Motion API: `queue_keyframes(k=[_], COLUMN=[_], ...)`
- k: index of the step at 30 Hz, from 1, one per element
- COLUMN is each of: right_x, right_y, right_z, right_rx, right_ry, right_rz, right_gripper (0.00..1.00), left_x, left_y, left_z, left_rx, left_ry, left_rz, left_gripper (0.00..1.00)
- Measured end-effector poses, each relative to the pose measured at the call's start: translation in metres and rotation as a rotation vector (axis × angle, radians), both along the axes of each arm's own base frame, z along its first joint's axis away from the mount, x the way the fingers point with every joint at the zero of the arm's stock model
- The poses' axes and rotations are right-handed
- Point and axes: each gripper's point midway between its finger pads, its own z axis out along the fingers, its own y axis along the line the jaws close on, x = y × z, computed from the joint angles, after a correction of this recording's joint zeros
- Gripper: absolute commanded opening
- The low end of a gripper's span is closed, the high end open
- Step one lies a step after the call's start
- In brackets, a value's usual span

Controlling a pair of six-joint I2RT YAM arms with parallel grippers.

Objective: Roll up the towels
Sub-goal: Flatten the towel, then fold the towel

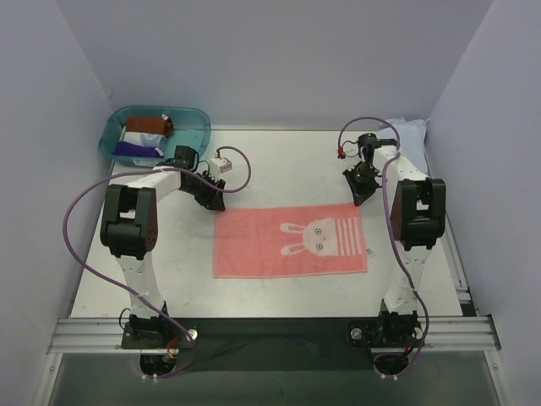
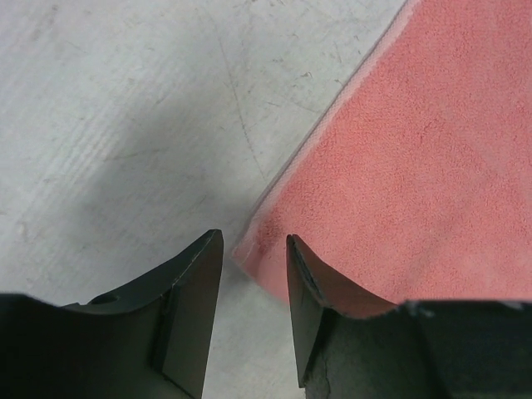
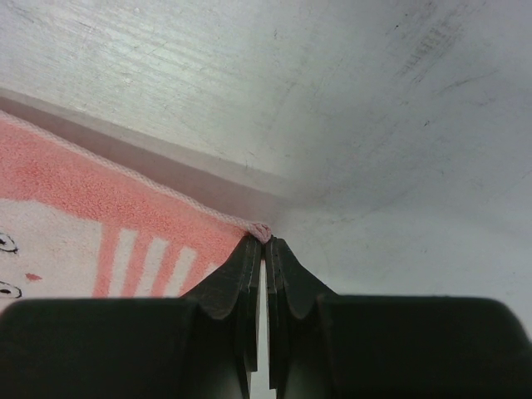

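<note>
The pale pink towel (image 1: 290, 239), printed with a white rabbit, lies spread flat mid-table. My left gripper (image 1: 213, 201) is open at its far left corner; in the left wrist view the corner of the towel (image 2: 416, 166) lies between the fingers of the gripper (image 2: 253, 241). My right gripper (image 1: 359, 196) is at the far right corner. In the right wrist view the gripper (image 3: 266, 241) is shut, with the bunched corner of the towel (image 3: 75, 199) pinched at its tips. The light blue towel (image 1: 407, 131) lies crumpled at the back right corner.
A teal see-through tub (image 1: 194, 127) stands at the back left, holding a brown roll (image 1: 150, 126) and a purple and white roll (image 1: 138, 144). Walls close in the left, back and right sides. A metal rail (image 1: 270, 331) runs along the near edge.
</note>
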Motion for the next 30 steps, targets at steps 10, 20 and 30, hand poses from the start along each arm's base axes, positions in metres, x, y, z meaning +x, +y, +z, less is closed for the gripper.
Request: queue_keyframes(k=[10, 20, 30], right_x=[-0.001, 0.015, 0.029], right_y=[0.000, 0.001, 0.001], right_z=[-0.005, -0.008, 0.007], right_rx=[-0.002, 0.001, 0.012], right_ry=[0.013, 0.002, -0.059], right_rz=[0.001, -0.003, 0.002], right_gripper=[0.00, 0.00, 0.00], left_x=[-0.005, 0.046, 0.051], left_y=[-0.002, 0.003, 0.004], left_z=[-0.011, 0.009, 0.028], left_rx=[0.043, 0.055, 0.023], left_ry=[0.032, -0.041, -0.081], left_rz=[-0.023, -0.005, -0.030], left_gripper=[0.05, 0.00, 0.00])
